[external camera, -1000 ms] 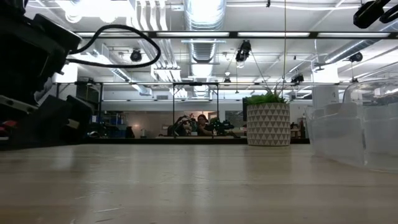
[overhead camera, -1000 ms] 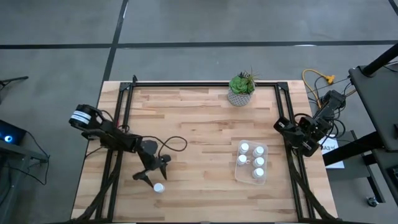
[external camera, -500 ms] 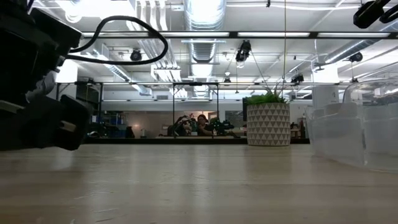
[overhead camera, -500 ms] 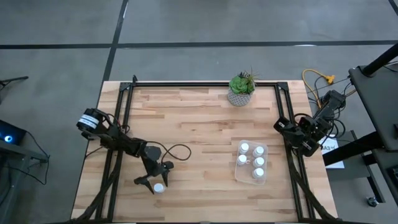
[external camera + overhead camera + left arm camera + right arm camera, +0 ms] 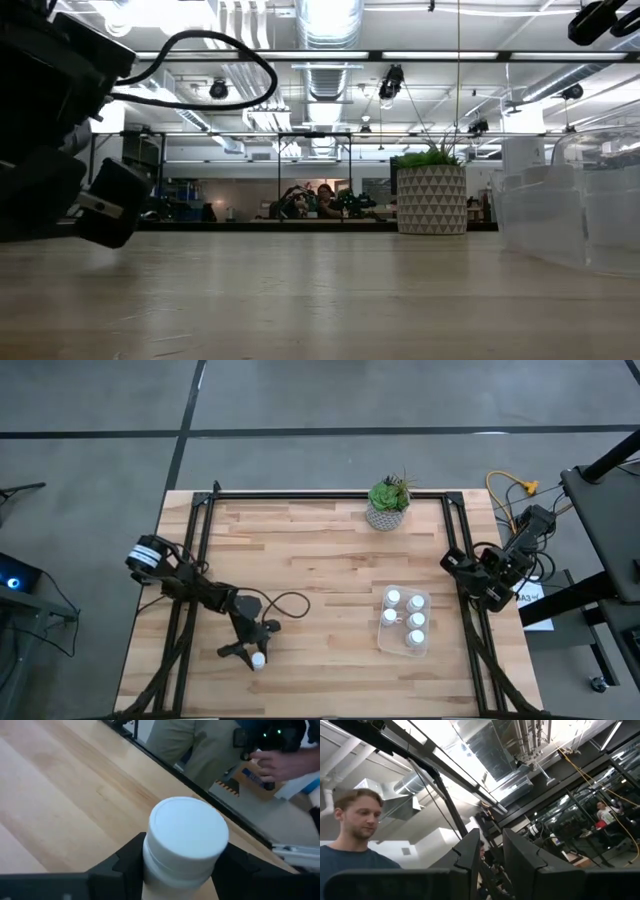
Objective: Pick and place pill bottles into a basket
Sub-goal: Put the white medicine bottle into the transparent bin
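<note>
A white pill bottle (image 5: 257, 659) with a round cap (image 5: 189, 828) stands upright on the wooden table near its front edge, left of the middle. My left gripper (image 5: 250, 651) is shut on it, and shows as a dark mass at the left of the low view (image 5: 70, 195). The clear basket (image 5: 405, 622) sits on the table's right half and holds several white pill bottles (image 5: 394, 597); its see-through wall (image 5: 570, 215) shows in the low view. My right gripper (image 5: 492, 851) waits at the table's right edge (image 5: 482, 575), slightly open and pointing upward. My left gripper pinches the bottle's body just under the cap (image 5: 150, 866) between its two fingers (image 5: 126, 859), one on each side. The fingers come slanting slightly downward from the table's left and far side. The bottle is upright; whether its base still rests on the table is hidden.
A pale patterned pot with a green plant (image 5: 387, 505) stands at the table's far edge. Black frame rails (image 5: 200, 550) run along the left and right sides. People stand beyond the table (image 5: 200, 750), and one shows in the right wrist view (image 5: 355, 830).
My left gripper has moved toward the table's near edge, onto the lone bottle, and its fingers have come in against the bottle's sides. The bottle stays where it stood.
</note>
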### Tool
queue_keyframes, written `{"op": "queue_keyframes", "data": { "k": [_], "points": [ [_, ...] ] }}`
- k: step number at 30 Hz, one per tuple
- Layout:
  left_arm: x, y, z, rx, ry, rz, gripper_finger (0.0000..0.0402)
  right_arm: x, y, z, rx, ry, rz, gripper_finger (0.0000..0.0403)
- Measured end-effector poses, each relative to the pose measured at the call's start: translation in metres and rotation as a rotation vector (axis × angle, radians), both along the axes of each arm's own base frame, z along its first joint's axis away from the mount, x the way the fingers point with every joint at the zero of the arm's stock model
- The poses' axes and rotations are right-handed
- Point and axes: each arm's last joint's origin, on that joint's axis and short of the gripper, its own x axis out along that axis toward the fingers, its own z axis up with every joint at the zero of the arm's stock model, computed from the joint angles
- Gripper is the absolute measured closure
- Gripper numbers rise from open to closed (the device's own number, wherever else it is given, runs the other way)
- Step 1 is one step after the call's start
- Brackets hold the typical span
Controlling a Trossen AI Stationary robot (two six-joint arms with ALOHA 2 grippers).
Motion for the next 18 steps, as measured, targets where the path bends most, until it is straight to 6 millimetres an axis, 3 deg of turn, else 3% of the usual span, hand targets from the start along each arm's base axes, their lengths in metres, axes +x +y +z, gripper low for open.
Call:
{"op": "queue_keyframes", "data": {
  "k": [7,18],
  "points": [
    [0.000,0.000,0.022,-0.162,0.187,0.099,0.0241,-0.002,-0.003,0.005,-0.012,-0.036,-0.042,0.0321],
    [0.000,0.000,0.092,-0.438,0.358,0.155,0.0242,-0.009,-0.010,0.043,-0.097,-0.104,-0.193,0.0334]
  ]
}}
